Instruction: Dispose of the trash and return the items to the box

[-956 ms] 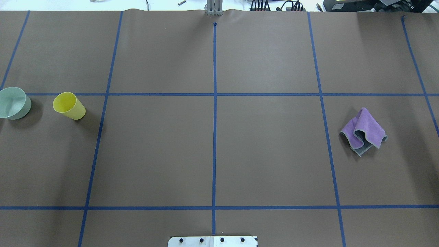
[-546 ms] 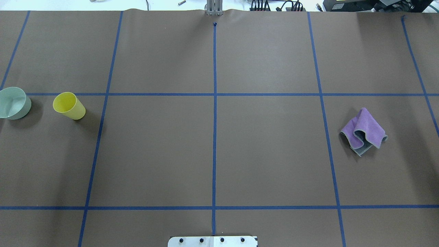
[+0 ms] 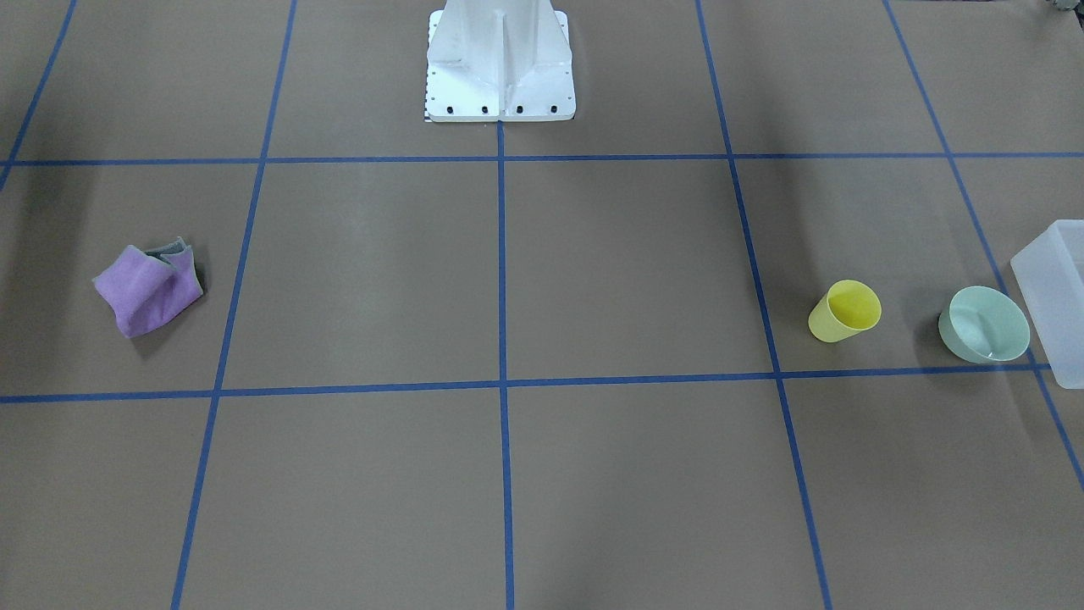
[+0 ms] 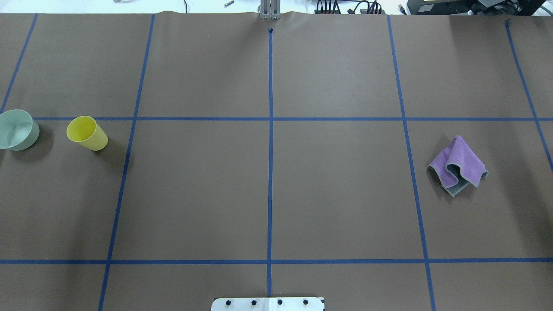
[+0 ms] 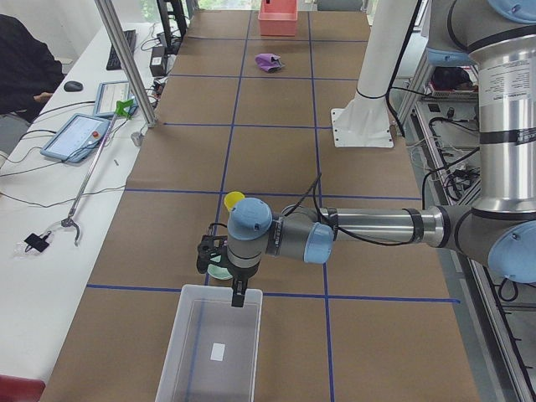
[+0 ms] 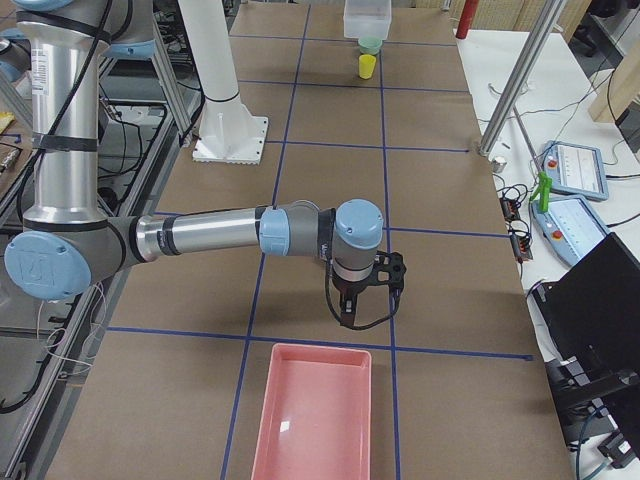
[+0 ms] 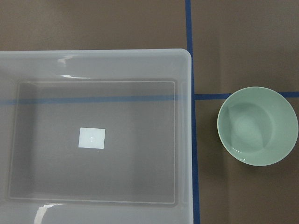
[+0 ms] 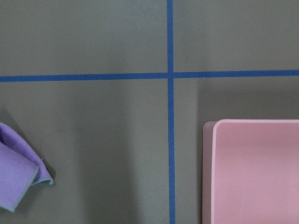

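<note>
Task status: nothing completed. The box (image 7: 186,140) is empty. The bowl (image 7: 257,125) stands on the desk (image 4: 194,181) just beside it, with the yellow cup (image 3: 844,310) near and the purple cloth (image 3: 146,290) well apart. Left gripper (image 5: 220,261) and right gripper (image 6: 372,285): jaw state cannot be told; they probably hold nothing.

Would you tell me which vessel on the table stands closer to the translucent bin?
The mint-green bowl: it sits right beside the bin, while the yellow cup stands beyond it.
</note>
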`<action>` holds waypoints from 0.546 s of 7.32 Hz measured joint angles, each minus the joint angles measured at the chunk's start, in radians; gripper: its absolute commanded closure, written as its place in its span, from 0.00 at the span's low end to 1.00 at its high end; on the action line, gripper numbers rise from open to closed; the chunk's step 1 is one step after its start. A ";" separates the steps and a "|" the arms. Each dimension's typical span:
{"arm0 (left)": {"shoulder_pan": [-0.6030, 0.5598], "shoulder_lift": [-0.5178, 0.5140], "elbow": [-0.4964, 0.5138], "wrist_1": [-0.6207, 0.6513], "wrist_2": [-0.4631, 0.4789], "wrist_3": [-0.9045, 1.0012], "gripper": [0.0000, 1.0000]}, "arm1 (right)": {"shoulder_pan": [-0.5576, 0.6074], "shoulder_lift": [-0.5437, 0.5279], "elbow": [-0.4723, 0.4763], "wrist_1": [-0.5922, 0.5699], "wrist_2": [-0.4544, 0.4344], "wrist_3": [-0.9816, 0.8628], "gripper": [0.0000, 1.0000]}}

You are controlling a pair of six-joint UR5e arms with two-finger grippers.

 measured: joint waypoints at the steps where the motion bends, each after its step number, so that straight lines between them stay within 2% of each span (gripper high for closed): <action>1: 0.002 -0.003 0.002 0.001 0.000 0.000 0.01 | 0.000 0.000 0.000 0.000 -0.012 0.000 0.00; 4: 0.004 0.004 -0.009 -0.004 -0.015 0.004 0.01 | -0.004 0.011 -0.006 -0.001 -0.038 0.000 0.00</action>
